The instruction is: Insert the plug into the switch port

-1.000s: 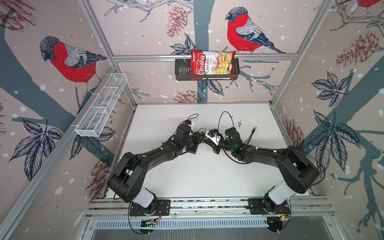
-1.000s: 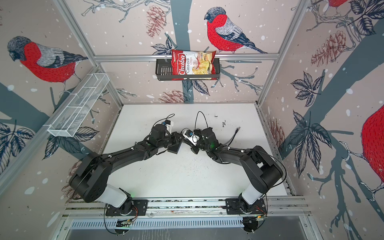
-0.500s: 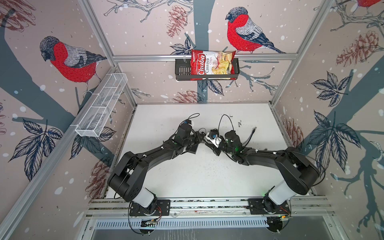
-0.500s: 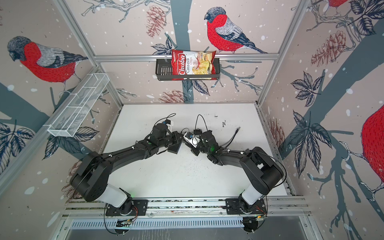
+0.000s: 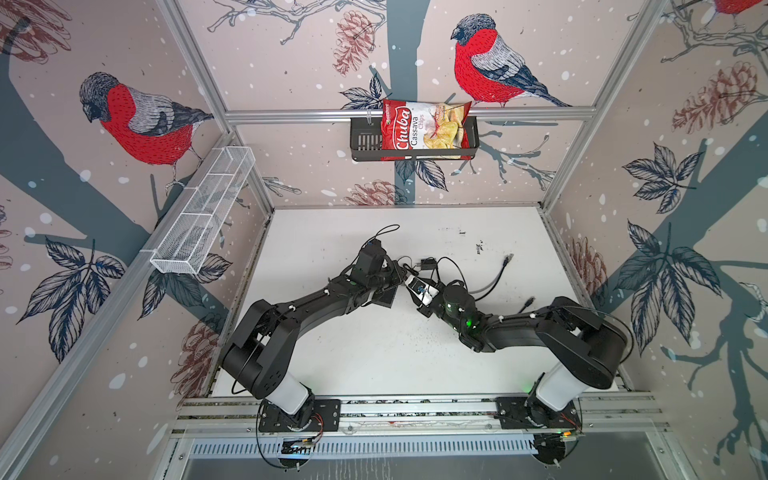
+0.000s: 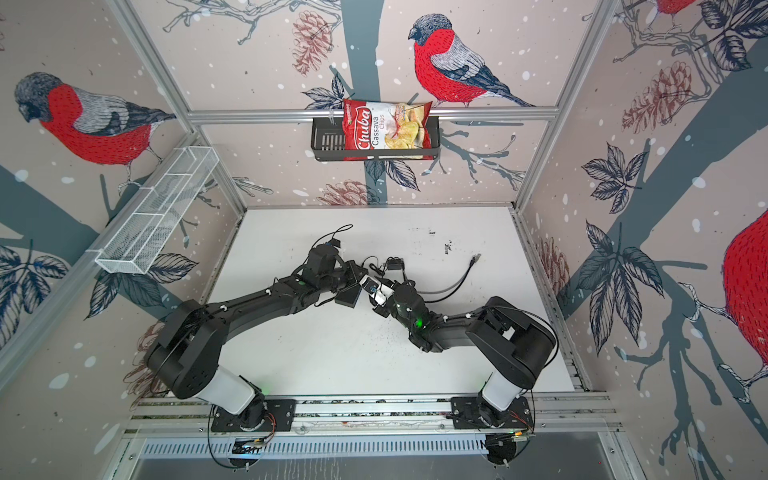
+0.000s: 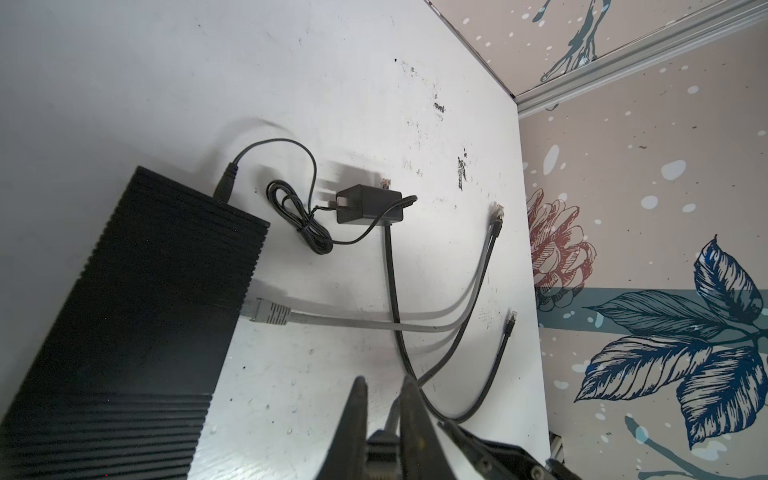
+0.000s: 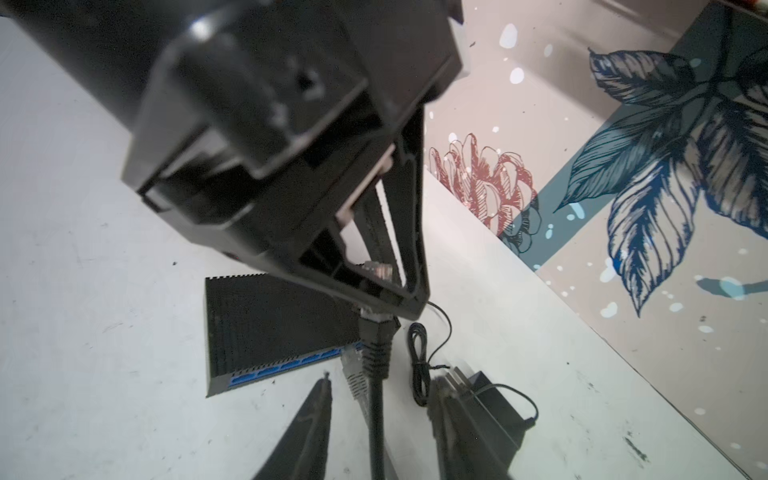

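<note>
- Black-booted plug [image 8: 376,340] with a clear tip: pinched in the narrow left pincer [image 7: 384,382], tip between the fingers, boot and black cord poking out past the fingertips; raised off the white table [image 7: 332,83]; close to the blue port row of the flat black ribbed switch [image 8: 266,328] yet apart from it; not in any port.
- Just changed: right pincer [image 8: 384,378] spread to a middling gap after being nearly shut earlier, with the cord passing between its fingers and touching neither; left pincer still clamped on the plug.
- Probably a finished hand-over, leaving the plug to the left arm alone; seemingly nose-inward in that grip, so likely in need of turning before any push at a port.
- Already seated in one port: a grey plug [image 7: 270,313] on a flat grey cable; just beside the switch, a small black cube adapter [image 7: 370,205] with its thin coiled cord.
- Both arms reaching in from the near rail, elbows bent, wrists almost tip to tip over the table's middle in both top views; left wrist partly over the switch [image 5: 384,296].
</note>
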`<state>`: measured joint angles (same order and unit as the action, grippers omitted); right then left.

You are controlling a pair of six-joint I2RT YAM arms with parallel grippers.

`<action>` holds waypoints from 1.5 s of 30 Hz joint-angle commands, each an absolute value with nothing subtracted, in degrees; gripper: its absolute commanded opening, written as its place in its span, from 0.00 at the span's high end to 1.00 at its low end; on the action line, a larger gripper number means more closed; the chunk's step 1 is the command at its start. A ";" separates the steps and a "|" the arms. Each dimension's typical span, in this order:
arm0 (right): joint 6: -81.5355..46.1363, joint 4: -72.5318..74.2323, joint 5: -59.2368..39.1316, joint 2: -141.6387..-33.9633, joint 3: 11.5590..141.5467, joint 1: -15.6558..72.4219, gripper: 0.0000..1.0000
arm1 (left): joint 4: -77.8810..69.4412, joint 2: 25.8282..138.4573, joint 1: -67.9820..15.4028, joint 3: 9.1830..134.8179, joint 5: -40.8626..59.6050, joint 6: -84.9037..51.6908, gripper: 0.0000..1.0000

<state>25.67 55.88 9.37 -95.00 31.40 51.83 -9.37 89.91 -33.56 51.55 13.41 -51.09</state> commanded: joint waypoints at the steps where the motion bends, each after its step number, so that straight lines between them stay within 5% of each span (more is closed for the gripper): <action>1: 26.89 62.92 14.76 -96.37 31.72 52.42 0.60 | -8.06 90.15 -33.69 52.25 13.16 -51.67 1.00; 18: 27.95 65.95 16.92 -101.35 33.18 54.68 0.62 | -8.06 91.05 -33.71 52.68 13.88 -52.11 1.00; 45: 29.87 70.66 20.48 -107.31 35.68 56.30 0.81 | -9.04 91.02 -33.75 52.19 14.62 -52.65 1.00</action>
